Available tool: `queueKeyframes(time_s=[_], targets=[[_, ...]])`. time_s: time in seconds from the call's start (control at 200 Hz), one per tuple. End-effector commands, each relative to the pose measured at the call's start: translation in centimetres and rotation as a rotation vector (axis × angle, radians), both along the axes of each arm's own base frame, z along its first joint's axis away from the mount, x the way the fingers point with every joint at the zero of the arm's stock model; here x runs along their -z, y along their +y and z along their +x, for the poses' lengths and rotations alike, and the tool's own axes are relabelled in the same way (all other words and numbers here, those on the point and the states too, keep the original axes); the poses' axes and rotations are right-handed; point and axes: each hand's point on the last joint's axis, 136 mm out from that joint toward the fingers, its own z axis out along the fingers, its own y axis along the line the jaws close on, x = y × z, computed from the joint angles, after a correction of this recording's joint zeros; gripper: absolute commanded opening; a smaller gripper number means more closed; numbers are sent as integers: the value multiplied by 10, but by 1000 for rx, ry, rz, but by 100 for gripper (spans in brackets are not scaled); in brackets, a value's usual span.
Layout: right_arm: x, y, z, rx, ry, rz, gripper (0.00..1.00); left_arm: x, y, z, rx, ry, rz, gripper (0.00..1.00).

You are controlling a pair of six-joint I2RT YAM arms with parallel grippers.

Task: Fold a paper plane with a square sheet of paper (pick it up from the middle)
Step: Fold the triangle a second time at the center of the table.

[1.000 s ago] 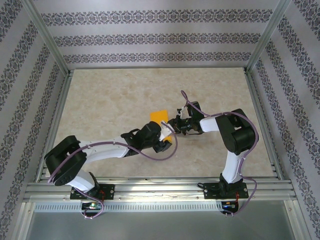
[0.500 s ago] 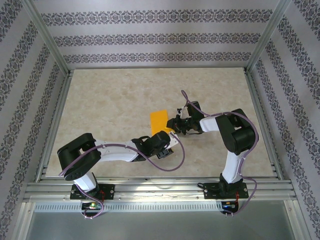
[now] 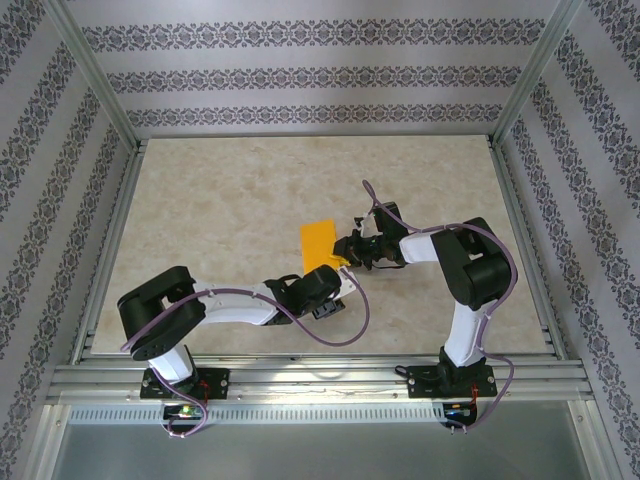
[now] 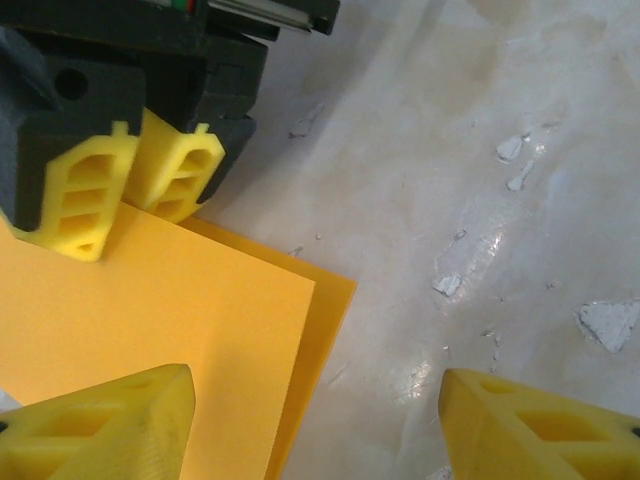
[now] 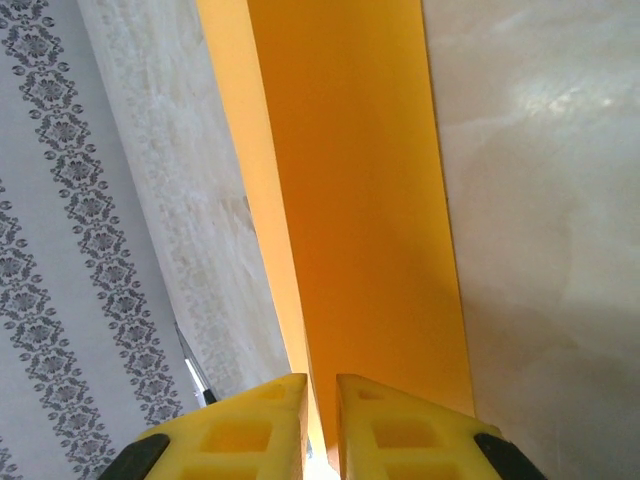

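Inspection of the table (image 3: 200,220) finds the square sheet of paper (image 3: 319,243) near its middle, bright orange and unmarked. The sheet is doubled over on itself: in the left wrist view two layers show, the upper one ending at a straight edge and the lower one (image 4: 325,320) projecting just past it as a narrow strip ending in a corner.

Right gripper (image 3: 346,248): closed on the sheet's right-hand edge. In its own wrist view the two yellow fingers (image 5: 250,430) stand almost together, with the orange paper (image 5: 350,200) running out from the slot between them; two layers are again visible, one offset from the other. The left wrist view confirms the grip, showing the right gripper (image 4: 130,215) pinching the paper's border from the top left of that frame.

Left gripper (image 3: 338,288): jaws well apart and gripping nothing. It sits at the near side of the sheet, just beside the right gripper. In its wrist view one yellow finger (image 4: 110,430) lies over the orange surface and the other stands over bare table, with the sheet's corner between them. Whether that finger touches the paper cannot be determined.

Whether the sheet rests flat on the table or is held slightly clear of it cannot be determined.
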Motion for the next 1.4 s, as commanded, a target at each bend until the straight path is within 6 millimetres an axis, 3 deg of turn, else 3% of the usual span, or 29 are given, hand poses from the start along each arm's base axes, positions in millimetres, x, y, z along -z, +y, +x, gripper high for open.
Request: queueKeyframes(time_s=[0.0, 0.874, 1.394], targets=[[-12, 0, 2, -4, -30, 10, 18, 5, -1, -4, 29, -27, 42, 68], [-15, 1, 2, -2, -36, 12, 18, -2, -18, 27, -34, -161, 24, 64], [-16, 1, 3, 1, -40, 12, 18, -1, -13, 31, -58, -181, 44, 39]])
